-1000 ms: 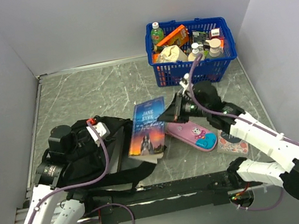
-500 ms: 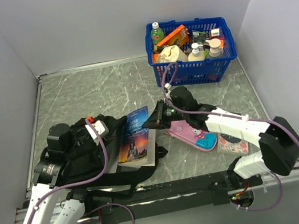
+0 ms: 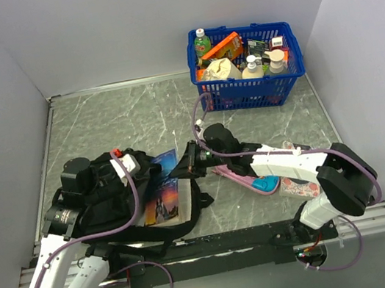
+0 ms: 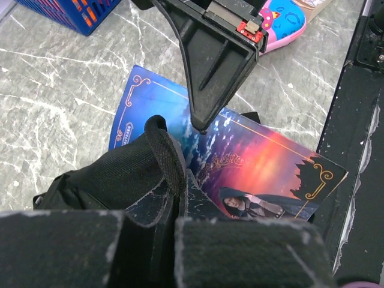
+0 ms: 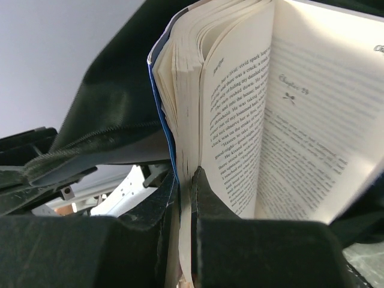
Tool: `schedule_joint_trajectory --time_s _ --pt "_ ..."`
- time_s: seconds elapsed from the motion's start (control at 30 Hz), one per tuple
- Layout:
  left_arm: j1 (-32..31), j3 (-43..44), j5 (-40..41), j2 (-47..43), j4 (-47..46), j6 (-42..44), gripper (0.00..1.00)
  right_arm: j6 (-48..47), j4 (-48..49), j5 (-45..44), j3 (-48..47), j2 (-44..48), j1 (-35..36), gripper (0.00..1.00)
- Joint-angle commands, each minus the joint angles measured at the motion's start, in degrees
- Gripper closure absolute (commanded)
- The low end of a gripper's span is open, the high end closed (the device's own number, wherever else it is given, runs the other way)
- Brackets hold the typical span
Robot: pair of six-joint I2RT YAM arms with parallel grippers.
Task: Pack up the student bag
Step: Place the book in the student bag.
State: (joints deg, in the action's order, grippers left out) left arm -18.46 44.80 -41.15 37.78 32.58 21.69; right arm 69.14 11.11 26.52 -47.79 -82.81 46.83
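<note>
The student bag (image 3: 102, 201) is a black backpack lying at the near left. My left gripper (image 3: 136, 170) is shut on a black webbing edge (image 4: 163, 147) of the bag at its opening. A paperback book with a blue and orange cover (image 3: 161, 200) lies slanted at the bag's mouth, its left part under the lifted fabric. My right gripper (image 3: 189, 161) is shut on the book's cover and first pages (image 5: 183, 144), and the book hangs open (image 5: 282, 114). In the left wrist view the right gripper (image 4: 201, 123) touches the cover (image 4: 264, 162).
A blue plastic basket (image 3: 286, 71) of groceries stands at the back right. A pink pencil case (image 3: 246, 175) and a small patterned item (image 3: 301, 186) lie right of the book. Grey walls close both sides. A black rail (image 3: 225, 243) runs along the near edge.
My right arm has stretched left and carried the book from the table's middle to the bag's mouth. The book has tilted and opened. My left gripper has kept its hold on the bag.
</note>
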Motion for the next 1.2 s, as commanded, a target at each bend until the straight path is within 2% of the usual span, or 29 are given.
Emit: schedule_joint_trajectory --time_s 0.0,0.27,0.6,0.93,1.07,1.1,1.17 --pt "0.18 2.75 -2.89 -0.60 -3.05 0.10 0.99 -0.05 0.44 3.10 0.94 4.22 0.64 1.00" --pt "0.18 2.58 -2.89 -0.34 -3.93 -0.51 0.99 -5.15 -3.65 5.99 6.13 10.29 -2.53 1.00" --pt "0.26 3.02 -1.57 0.98 -5.95 -1.74 0.99 -5.60 1.89 10.04 12.54 6.87 -0.25 1.00" --pt "1.14 1.44 1.68 1.42 -9.11 -2.18 0.99 -11.92 -6.27 12.06 13.86 9.15 -0.25 1.00" --pt "1.23 0.47 0.63 1.16 -8.76 -1.74 0.99 -14.65 -9.27 11.36 13.52 7.93 -0.25 1.00" --pt "1.23 0.12 0.37 0.98 -8.59 -2.00 0.99 -16.39 -10.23 10.49 11.69 5.75 -0.33 0.93" --pt "1.41 0.12 -0.33 0.72 -8.58 -2.36 0.99 -17.64 -12.24 9.69 9.83 3.19 -0.25 0.68"
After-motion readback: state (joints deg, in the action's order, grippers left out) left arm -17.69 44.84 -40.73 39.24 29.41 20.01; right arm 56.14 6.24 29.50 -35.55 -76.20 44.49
